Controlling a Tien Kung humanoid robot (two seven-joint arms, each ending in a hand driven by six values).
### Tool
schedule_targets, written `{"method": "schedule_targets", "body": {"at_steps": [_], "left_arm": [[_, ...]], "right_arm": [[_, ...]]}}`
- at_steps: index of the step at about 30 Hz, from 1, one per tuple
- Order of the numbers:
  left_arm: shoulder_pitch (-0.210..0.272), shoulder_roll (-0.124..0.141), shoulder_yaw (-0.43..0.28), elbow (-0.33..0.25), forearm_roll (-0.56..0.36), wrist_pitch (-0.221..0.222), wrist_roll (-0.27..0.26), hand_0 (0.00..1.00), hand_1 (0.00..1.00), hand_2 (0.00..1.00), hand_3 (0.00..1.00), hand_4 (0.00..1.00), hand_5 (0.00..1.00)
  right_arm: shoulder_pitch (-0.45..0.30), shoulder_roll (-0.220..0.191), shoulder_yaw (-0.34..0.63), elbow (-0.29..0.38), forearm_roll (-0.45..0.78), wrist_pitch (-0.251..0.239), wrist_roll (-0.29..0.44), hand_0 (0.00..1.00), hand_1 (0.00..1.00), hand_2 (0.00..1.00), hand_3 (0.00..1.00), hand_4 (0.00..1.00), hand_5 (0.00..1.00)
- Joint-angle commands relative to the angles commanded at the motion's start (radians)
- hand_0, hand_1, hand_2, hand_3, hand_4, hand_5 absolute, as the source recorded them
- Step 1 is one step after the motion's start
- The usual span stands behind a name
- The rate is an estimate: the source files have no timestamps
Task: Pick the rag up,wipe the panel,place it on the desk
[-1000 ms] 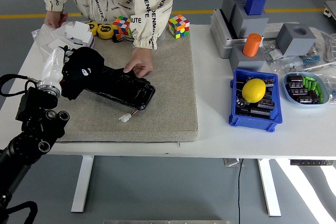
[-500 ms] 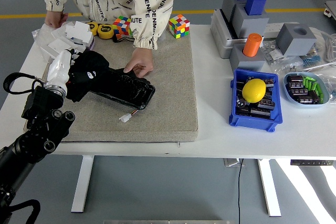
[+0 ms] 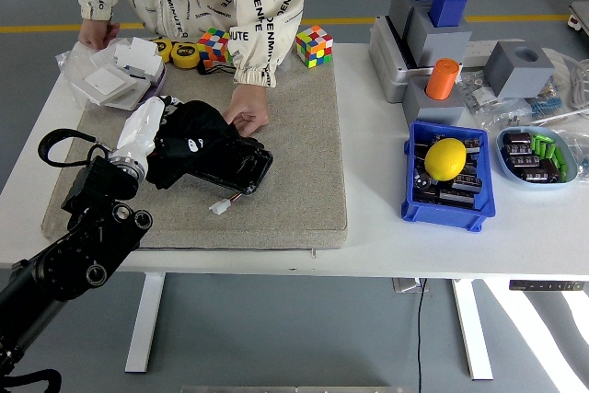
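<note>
Table (image 3: 368,227): one rag (image 3: 189,135) (black), one panel (image 3: 235,161), left hand (image 3: 147,131).

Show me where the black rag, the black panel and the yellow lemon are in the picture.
black rag (image 3: 189,140), head view, its bunched middle.
black panel (image 3: 247,165), head view, its glossy right end.
yellow lemon (image 3: 444,158), head view, its middle.

You are looking at a workshop or a robotics test lab. The white surface (image 3: 368,236) stands on a grey floor with a yellow line (image 3: 350,19) painted across it. On the surface you see a blue parts bin (image 3: 444,200) with dark components, grey and blue test fixtures (image 3: 433,29), Rubik's cubes (image 3: 314,45) and tape measures (image 3: 185,52).
</note>
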Motion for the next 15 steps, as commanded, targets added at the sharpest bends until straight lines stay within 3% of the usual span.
{"method": "schedule_targets", "body": {"at_steps": [15], "left_arm": [[-0.012,-0.002,0.181,-0.1,-0.062,-0.001,0.004,0.2,0.219,0.264,0.548,0.597,0.002]], "right_arm": [[0.0,-0.003,-0.01,0.001,0.004,0.001,0.0,0.521,0.546,0.488,0.519,0.838,0.347]]}}
